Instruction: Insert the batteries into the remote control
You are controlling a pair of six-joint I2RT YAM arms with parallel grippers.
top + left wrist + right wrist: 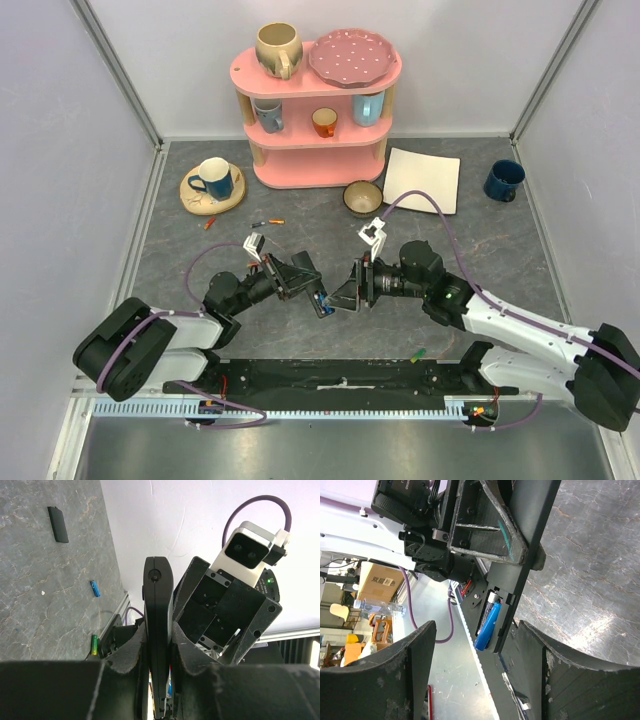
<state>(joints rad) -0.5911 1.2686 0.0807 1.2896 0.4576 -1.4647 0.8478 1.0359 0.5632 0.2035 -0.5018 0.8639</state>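
From above, both arms meet over the middle of the table. The left gripper is clamped on the remote control and holds it up off the surface. The right gripper faces it, just beside the remote's end. A speck of blue, the blue battery, shows at the remote. An orange battery lies farther back, and a green battery lies near the arm bases.

In the left wrist view, the remote stands edge-on, pinched between the two pads. Beyond it, the right gripper's head fills the frame. On the table lie a flat black battery cover, a loose blue battery and the green battery, all well apart from the remote.

In the right wrist view, the remote's open compartment faces the camera with the blue battery lying in it. Its lower end sits at the compartment's edge, and I cannot tell whether it is fully seated. The right fingers stand wide apart on either side, holding nothing.

The step in hand looks like loading the second cell. Next, the right gripper likely needs to press that cell home if it sits proud, while the left gripper holds the remote steady.
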